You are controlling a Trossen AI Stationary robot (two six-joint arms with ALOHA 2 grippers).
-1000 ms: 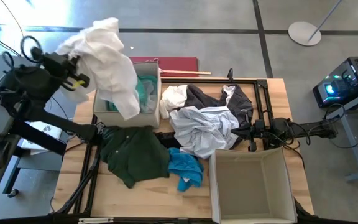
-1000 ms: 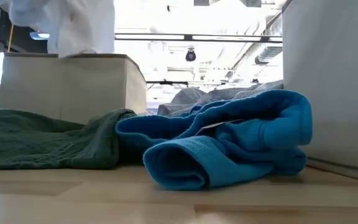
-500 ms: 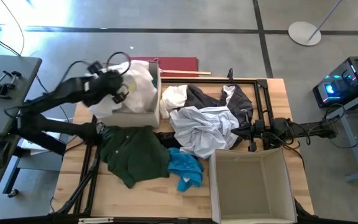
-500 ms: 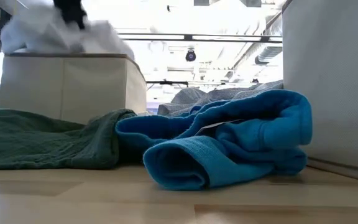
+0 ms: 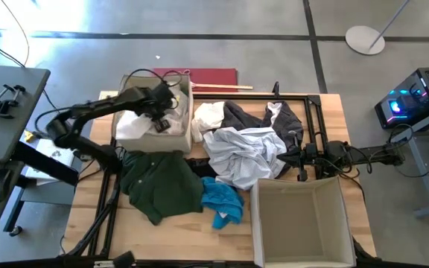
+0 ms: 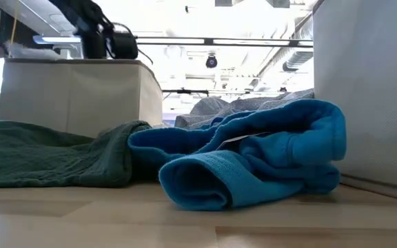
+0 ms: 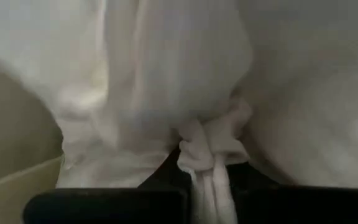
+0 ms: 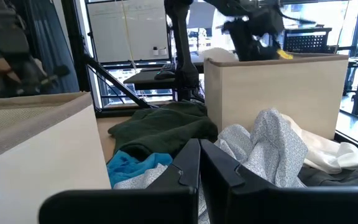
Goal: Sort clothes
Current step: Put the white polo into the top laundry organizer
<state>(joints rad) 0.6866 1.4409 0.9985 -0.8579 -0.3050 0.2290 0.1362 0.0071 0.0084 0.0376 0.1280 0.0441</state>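
Observation:
My left gripper (image 5: 162, 110) reaches down into the beige fabric box (image 5: 187, 112) at the far left and is shut on a white garment (image 5: 134, 126) that lies in the box. In the low view it shows just above the box's rim (image 6: 106, 43). A dark green garment (image 5: 159, 182), a bright blue one (image 5: 220, 199) and a pile of pale grey-blue (image 5: 244, 152), dark grey (image 5: 238, 115) and white (image 5: 207, 113) clothes lie on the table. My right gripper (image 5: 287, 158) rests shut and empty at the pile's right side. My left gripper pinches a bunched fold of the white garment (image 7: 209, 152) between its two fingers. The fingers come from above, slanting down into the box. The rest of the garment lies slack in the box around the fingers.
A second beige box (image 5: 301, 219), with nothing in it, stands at the near right. A dark metal frame (image 5: 315, 119) runs over the table. The box's wall (image 6: 74, 89) stands behind the green garment in the low view. Bare wood shows at the near left (image 5: 103, 231).
My left gripper has gone down and toward the table's right, from high beyond the left edge into the far-left box. The white garment, which hung below it over the box, has dropped and now lies bunched inside the box. The gripper stays shut on it.

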